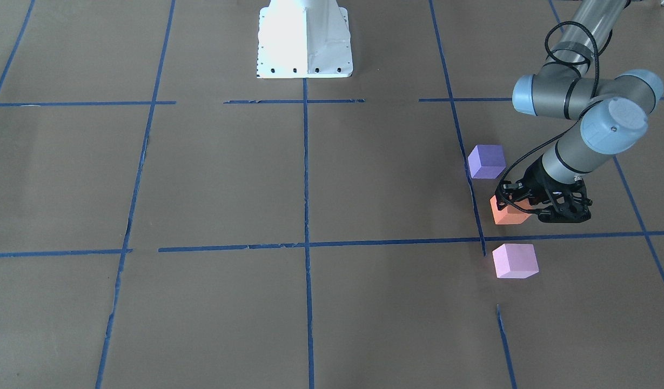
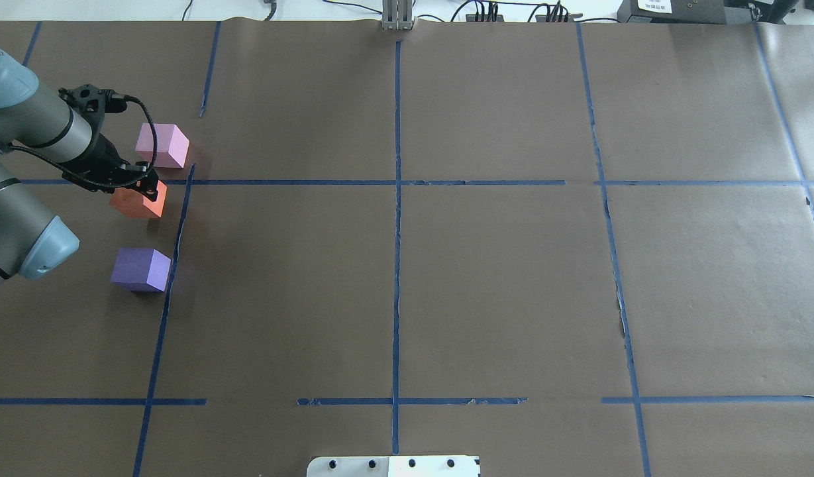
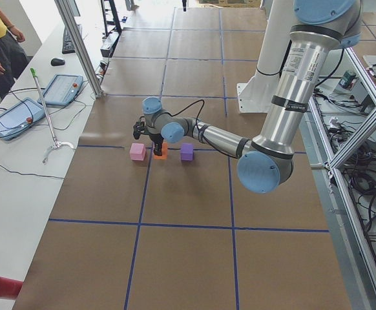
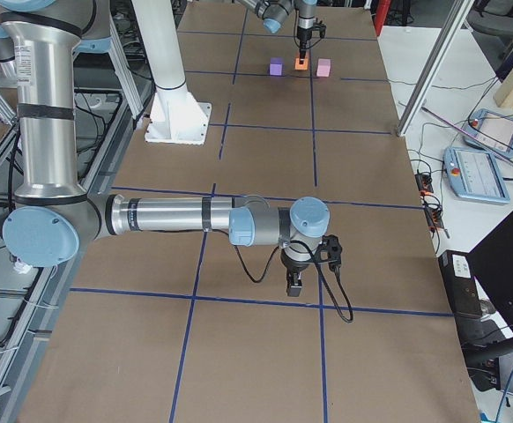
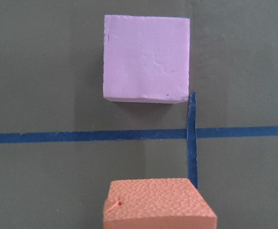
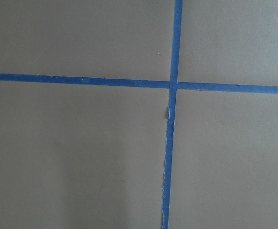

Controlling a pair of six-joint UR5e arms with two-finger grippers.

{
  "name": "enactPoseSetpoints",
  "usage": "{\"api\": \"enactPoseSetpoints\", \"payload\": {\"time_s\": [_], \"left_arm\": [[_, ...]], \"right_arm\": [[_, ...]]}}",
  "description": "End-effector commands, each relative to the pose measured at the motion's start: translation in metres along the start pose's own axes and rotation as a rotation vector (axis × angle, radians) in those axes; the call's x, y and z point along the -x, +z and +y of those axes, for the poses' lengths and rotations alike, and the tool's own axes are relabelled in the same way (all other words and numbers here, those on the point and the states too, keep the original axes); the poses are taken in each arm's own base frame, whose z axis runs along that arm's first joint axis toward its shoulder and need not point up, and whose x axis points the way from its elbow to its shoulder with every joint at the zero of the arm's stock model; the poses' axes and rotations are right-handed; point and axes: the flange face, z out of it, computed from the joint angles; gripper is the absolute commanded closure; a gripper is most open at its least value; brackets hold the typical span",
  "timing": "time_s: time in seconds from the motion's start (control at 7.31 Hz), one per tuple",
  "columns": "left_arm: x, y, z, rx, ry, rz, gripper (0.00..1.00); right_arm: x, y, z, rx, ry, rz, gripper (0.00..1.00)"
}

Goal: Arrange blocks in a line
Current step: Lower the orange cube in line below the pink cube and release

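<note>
Three cubes stand in a row near the table's left end. The pale pink block [image 2: 161, 145] is farthest from the robot, the orange block [image 2: 138, 205] is in the middle and the violet-purple block [image 2: 142, 269] is nearest. My left gripper [image 2: 138, 189] comes down over the orange block [image 1: 510, 217] and is shut on it, at or just above the paper. In the left wrist view the orange block [image 5: 158, 205] sits at the bottom edge, with the pink block [image 5: 146, 58] beyond a blue tape line. My right gripper [image 4: 294, 286] hangs over bare paper far from the blocks; I cannot tell if it is open or shut.
Brown paper with a blue tape grid [image 2: 397, 182] covers the table. The white robot base [image 1: 304, 38] stands at the middle of the robot's edge. A side table with tablets [image 3: 13, 116] and a person lies beyond the long edge opposite the robot.
</note>
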Motion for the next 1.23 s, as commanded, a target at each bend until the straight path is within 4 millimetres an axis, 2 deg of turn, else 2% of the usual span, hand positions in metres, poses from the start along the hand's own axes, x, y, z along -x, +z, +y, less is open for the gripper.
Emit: {"api": "enactPoseSetpoints", "payload": {"time_s": [0.0,1.09], "left_arm": [[0.000,0.004,-0.003,-0.006,-0.019,0.007,0.83],[0.002,0.017,-0.010,-0.013,-0.043,0.023,0.83]], "right_arm": [[0.000,0.000,0.000,-0.001,-0.001,0.001,0.00],[0.000,0.000,0.000,0.000,0.000,0.001,0.00]]}}
